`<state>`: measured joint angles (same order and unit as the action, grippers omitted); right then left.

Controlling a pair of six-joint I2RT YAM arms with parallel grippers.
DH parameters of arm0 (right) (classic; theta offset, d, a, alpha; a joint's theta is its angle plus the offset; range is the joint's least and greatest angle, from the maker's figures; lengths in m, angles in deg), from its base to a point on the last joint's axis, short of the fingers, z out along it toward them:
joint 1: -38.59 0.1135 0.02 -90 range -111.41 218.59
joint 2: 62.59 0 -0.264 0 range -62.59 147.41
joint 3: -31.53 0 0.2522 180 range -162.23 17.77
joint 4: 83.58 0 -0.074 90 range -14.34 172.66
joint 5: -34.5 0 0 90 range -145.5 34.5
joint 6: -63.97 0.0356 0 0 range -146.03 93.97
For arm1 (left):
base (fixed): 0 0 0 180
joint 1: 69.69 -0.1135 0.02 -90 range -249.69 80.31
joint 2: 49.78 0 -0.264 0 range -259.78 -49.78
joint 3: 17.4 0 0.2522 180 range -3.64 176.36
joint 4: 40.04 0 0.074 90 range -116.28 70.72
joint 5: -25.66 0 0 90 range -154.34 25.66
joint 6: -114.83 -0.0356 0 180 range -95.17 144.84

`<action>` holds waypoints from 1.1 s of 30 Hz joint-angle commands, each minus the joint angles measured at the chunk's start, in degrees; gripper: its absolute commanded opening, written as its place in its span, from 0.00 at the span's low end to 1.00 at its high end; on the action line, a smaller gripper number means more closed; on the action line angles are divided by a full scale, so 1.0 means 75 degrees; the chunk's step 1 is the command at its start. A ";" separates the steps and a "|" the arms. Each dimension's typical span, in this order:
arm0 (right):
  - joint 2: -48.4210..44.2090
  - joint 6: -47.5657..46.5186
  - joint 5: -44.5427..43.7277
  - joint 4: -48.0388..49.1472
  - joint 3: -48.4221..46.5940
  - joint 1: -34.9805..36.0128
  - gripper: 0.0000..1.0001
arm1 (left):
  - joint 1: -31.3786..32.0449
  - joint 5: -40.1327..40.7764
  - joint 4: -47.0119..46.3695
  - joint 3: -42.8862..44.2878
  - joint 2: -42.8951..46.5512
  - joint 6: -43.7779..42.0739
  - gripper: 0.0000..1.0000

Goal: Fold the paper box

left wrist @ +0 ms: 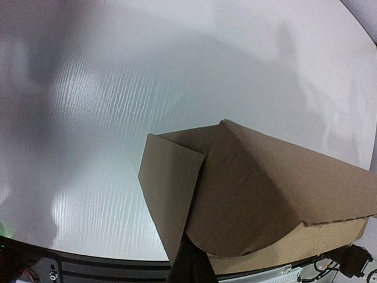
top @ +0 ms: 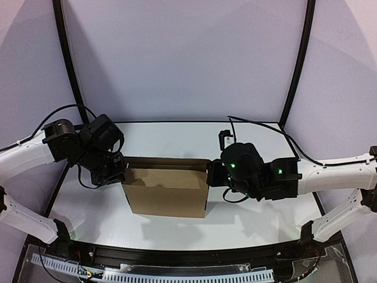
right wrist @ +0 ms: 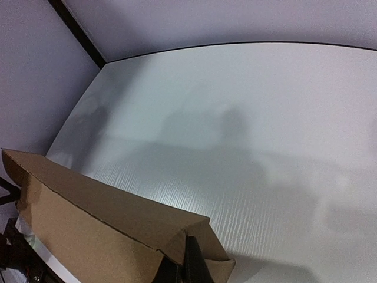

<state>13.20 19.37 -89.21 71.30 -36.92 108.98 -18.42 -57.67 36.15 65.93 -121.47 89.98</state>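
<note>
White table (top: 177, 138), box (top: 166, 190) standing mid-surface.
Left gripper (top: 122, 171) clamps its 9 o'clock edge, right gripper (top: 210, 174) its 3 o'clock; tabletop runs on toward 12.

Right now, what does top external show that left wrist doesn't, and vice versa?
Top external only: the whole paper box, with the left gripper and right gripper at its two ends. Left wrist only: a close-up of an end flap and a dark finger below it. Both: brown cardboard, white table.

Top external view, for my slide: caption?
The paper box pinched at opposite ends by left gripper and right gripper.
</note>
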 commanded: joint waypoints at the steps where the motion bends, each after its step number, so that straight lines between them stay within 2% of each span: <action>1: 0.0501 0.0049 0.0546 -0.0142 0.0138 0.0194 0.00 | 0.0006 -0.0370 0.0479 -0.0348 -0.0189 -0.0074 0.03; 6: 0.0671 0.0282 0.0482 -0.0275 0.0110 0.0214 0.00 | 0.0008 -0.0586 0.0094 -0.0455 -0.0092 -0.0110 0.14; 14: 0.0488 0.0184 0.0999 -0.0606 -0.0266 0.0247 0.00 | 0.0008 -0.0450 -0.0033 -0.0484 -0.0330 -0.0099 0.20; 20: 0.0531 -0.0032 0.1195 -0.1643 -0.1428 0.0240 0.00 | 0.0008 -0.0368 -0.0032 -0.0470 -0.0515 -0.0134 0.13; 30: 0.0820 0.0763 0.1335 -0.1652 -0.1388 0.0092 0.00 | 0.0008 -0.0313 -0.0003 -0.0461 -0.0558 -0.0134 0.08; 33: 0.0883 0.1176 0.1294 -0.1106 -0.1099 0.0088 0.00 | 0.0008 -0.0303 -0.0062 -0.0495 -0.0487 -0.0030 0.08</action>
<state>17.45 23.01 -87.53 57.38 -47.09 108.54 -18.47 -57.82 34.74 65.44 -121.61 89.17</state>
